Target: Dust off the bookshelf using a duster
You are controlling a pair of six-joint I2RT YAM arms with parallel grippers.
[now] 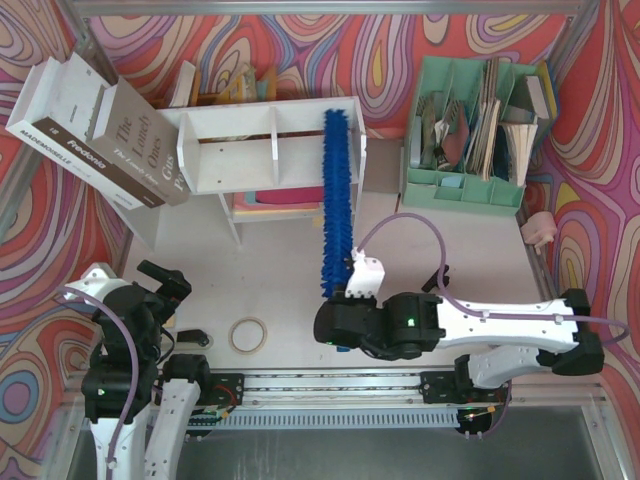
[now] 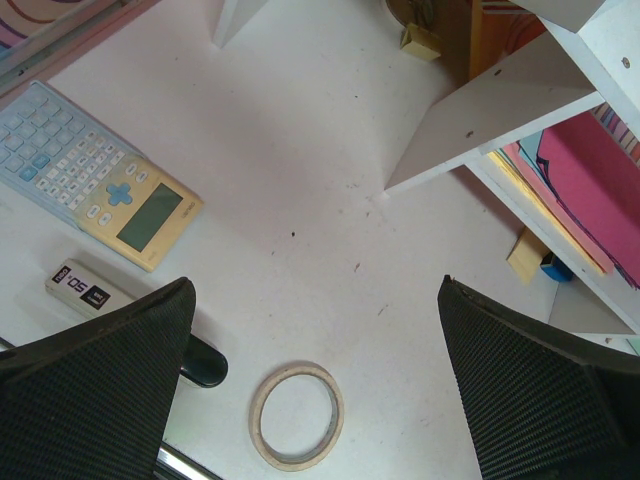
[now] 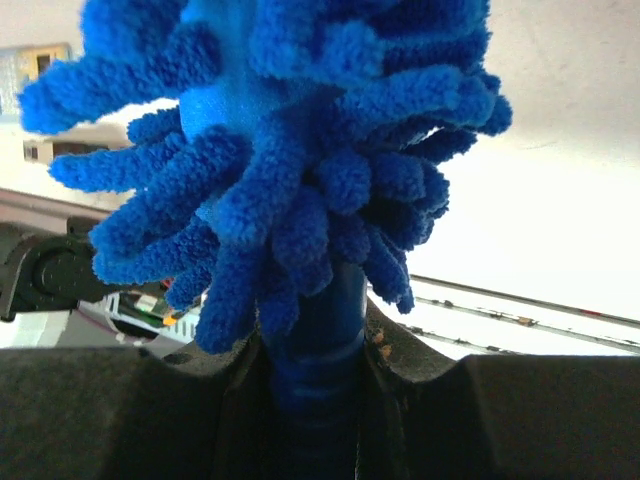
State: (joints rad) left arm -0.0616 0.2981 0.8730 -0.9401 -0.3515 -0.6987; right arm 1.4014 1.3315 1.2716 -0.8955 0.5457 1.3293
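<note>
Swirled walls hem the desk; the bookshelf at its far edge stands between leaning books and a green organizer, so free room lies only toward the near edge. Your right gripper is clamped on the handle of the duster, whose brush lies across the shelf's right end; your left gripper hangs wide apart by the near-left corner. Push hard and the handle may twist, or the shelf may slide into the organizer.

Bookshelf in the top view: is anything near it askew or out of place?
Yes. A white book and a grey book titled The Lonely Ones sit diagonally at the left end of the bookshelf, not upright inside it. Nothing looks spilled or damaged.
</note>
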